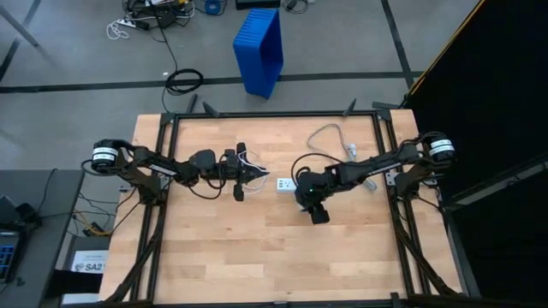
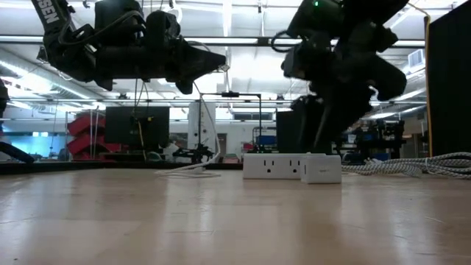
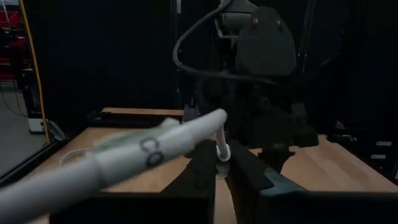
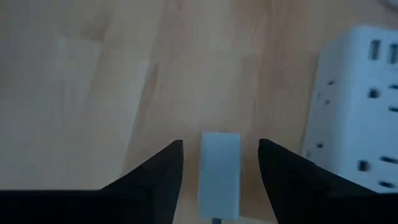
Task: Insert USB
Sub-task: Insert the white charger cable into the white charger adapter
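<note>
My left gripper [image 1: 261,176] hovers above the table's middle, pointing at the white power strip [image 1: 285,184], and is shut on the thin white USB cable [image 1: 251,159]. In the left wrist view the cable [image 3: 155,146] curls back past the camera. Part of the cable [image 2: 188,171] lies on the table. My right gripper [image 1: 302,192] points down just right of the strip and is open. Its fingers stand on either side of a small white block [image 4: 219,168] without touching it. That block [image 2: 322,168] rests on the table a little apart from the strip. My left gripper [image 3: 222,163] pinches the USB cable's small white plug end [image 3: 222,154] between its two fingers. The fingers lie about level, coming from the table's left. The plug is lifted clear, and the cable bends up and back from it in a slack curve.
The strip's thicker grey cord [image 1: 330,137] loops toward the table's far right corner. The strip's sockets [image 4: 364,106] show beside the right gripper. Black frame rails [image 1: 274,115] border the table. Bare wood [image 1: 274,248] stretches toward the near edge.
</note>
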Robot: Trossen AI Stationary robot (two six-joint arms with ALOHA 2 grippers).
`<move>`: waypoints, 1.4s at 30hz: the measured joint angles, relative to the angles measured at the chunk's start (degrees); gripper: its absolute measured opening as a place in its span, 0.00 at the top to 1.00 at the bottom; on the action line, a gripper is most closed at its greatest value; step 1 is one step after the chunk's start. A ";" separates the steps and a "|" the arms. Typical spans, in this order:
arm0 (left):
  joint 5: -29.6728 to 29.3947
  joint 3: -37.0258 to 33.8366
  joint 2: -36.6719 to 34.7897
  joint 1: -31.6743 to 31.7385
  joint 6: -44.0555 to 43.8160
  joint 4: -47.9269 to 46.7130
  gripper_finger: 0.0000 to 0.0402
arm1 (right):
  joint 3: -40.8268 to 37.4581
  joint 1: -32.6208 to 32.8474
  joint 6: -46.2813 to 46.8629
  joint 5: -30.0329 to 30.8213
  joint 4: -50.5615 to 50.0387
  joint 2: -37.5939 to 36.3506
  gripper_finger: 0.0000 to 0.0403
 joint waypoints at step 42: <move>0.22 0.00 0.00 -0.82 0.02 1.53 0.99 | -10.75 -1.70 0.43 -0.22 32.32 2.57 0.83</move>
